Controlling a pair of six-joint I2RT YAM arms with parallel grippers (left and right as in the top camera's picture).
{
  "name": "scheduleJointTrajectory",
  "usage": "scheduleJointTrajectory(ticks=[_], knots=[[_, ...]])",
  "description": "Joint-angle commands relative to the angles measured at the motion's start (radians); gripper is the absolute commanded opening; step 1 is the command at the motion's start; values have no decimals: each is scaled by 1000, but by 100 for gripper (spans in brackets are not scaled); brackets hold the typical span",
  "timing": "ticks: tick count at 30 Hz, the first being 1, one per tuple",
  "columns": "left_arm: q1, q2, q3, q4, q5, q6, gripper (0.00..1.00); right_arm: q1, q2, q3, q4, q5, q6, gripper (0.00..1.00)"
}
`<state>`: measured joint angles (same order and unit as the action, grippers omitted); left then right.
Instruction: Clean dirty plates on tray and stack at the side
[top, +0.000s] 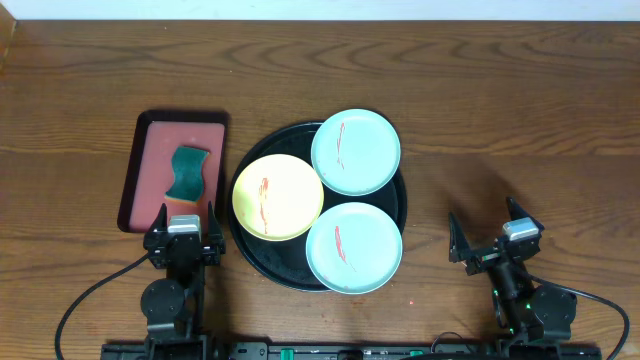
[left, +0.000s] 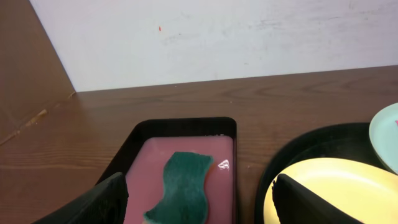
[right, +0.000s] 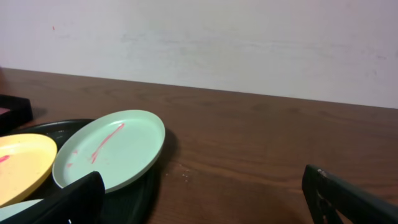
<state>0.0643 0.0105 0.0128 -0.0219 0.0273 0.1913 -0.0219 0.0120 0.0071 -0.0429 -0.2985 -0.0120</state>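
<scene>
Three dirty plates lie on the black tray (top: 283, 258) in the middle of the surface (top: 520, 90), each with a thin red smear. The yellow plate (top: 277, 197) is at 9 o'clock on the tray, the upper mint plate (top: 355, 152) at 1 o'clock and the lower mint plate (top: 353, 247) at 5 o'clock. The plates crowd together at their edges. The upper mint plate rides out over the tray rim and, in the right wrist view, sits tilted on it.

The teal sponge (top: 187, 172) lies in the red tray (top: 152, 140), at 9 o'clock from the black tray.

The left hand (top: 187, 212) waits at the red tray's 6 o'clock edge, its fingers spread wide and holding nothing. The right hand (top: 484, 215) sits at about 4 o'clock from the black tray, open even wider and empty.

No wiping has begun, so fetching the sponge looks like the first step.

The plates appear thin, stiff and light, with a smooth, probably slippery face. A pinch on the rim is likely the only workable hold. The overhanging edges at 1 and 5 o'clock give the right hand room to get a finger underneath. A plate that light may skate under a wipe unless it is pinned.

The sponge looks soft and should squash, so a grip across its narrow waist seems best.
</scene>
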Motion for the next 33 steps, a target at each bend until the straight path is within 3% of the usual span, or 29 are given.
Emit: scheduleJointTrajectory(ticks=[1, 11, 20, 26, 33], knots=[[-3, -6, -9, -49, -19, 11, 75, 21, -5, -2, 2, 3, -12, 99], [-3, -6, -9, -30, 18, 7, 75, 21, -5, -2, 24, 33, -12, 99], [-3, 66, 82, -32, 18, -92, 75, 21, -5, 17, 89, 32, 61, 99], [-3, 291, 291, -81, 34, -92, 75, 19, 52, 105, 79, 35, 64, 99], [-3, 668, 684, -293, 167, -92, 75, 16, 337, 353, 24, 36, 74, 99]])
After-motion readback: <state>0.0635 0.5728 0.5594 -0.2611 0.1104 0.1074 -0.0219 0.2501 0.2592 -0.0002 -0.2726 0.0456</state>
